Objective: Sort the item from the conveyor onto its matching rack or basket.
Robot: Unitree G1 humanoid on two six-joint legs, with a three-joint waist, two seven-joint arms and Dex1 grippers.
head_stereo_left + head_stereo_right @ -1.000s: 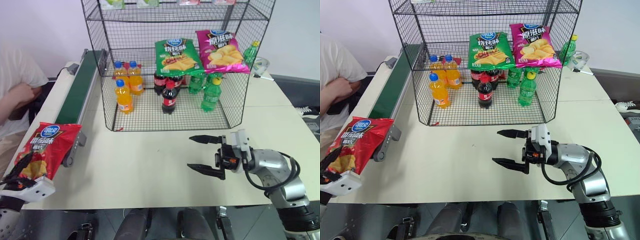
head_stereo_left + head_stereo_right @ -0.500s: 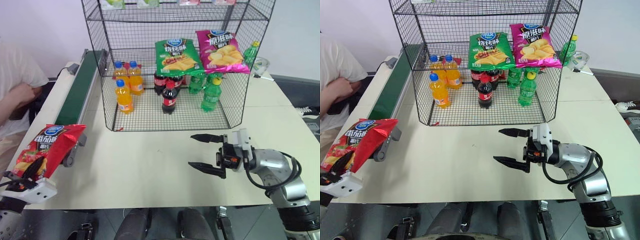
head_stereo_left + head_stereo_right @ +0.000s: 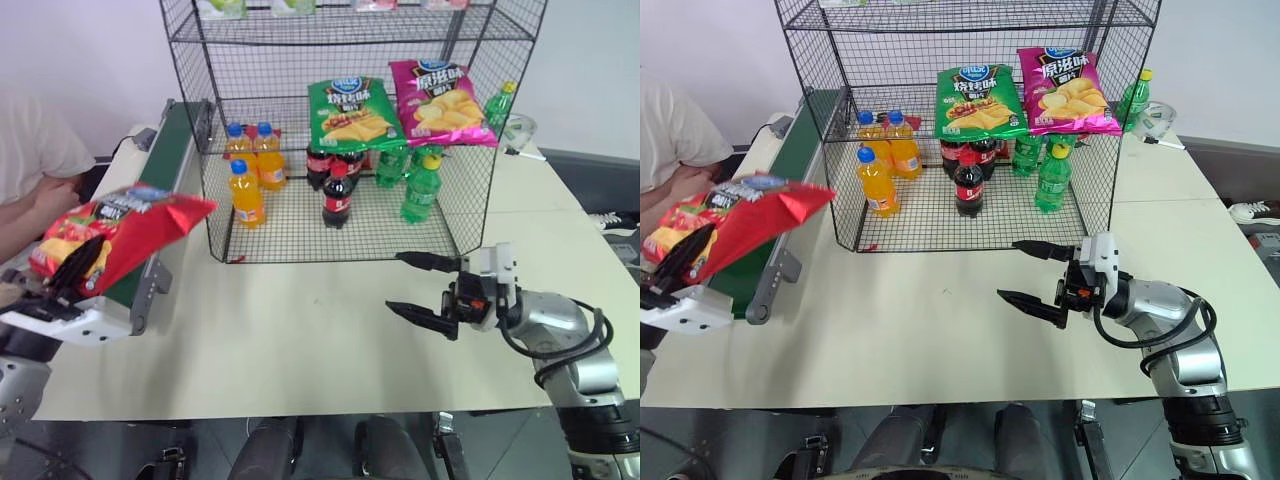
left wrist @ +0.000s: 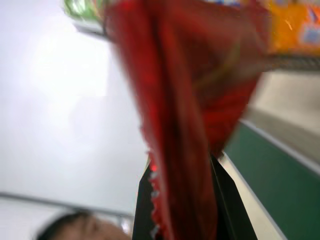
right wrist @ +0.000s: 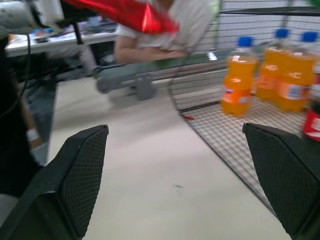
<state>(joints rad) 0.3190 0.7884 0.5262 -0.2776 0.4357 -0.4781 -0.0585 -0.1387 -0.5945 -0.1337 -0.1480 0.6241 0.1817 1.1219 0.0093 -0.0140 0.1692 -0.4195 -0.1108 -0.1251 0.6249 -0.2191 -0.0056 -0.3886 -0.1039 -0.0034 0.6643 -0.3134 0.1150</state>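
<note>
Since a second ago your left gripper (image 3: pixel 75 272) has lifted the red crisp bag (image 3: pixel 125 228), clamped between its fingers, above the conveyor's (image 3: pixel 160 175) near end, left of the rack (image 3: pixel 340 130). Your right gripper (image 3: pixel 420 290) hangs open before that rack. Your right wrist view adds a person's folded arms (image 5: pixel 160 50) behind the conveyor.

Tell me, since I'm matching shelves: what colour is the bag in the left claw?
Shiny red, clearest in the left eye view: the crisp bag held by the left claw.

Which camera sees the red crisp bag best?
The left eye view: the whole red crisp bag shows, pinched in the left gripper. The left wrist view gives a blurred close-up; the right wrist view catches just a corner.
</note>
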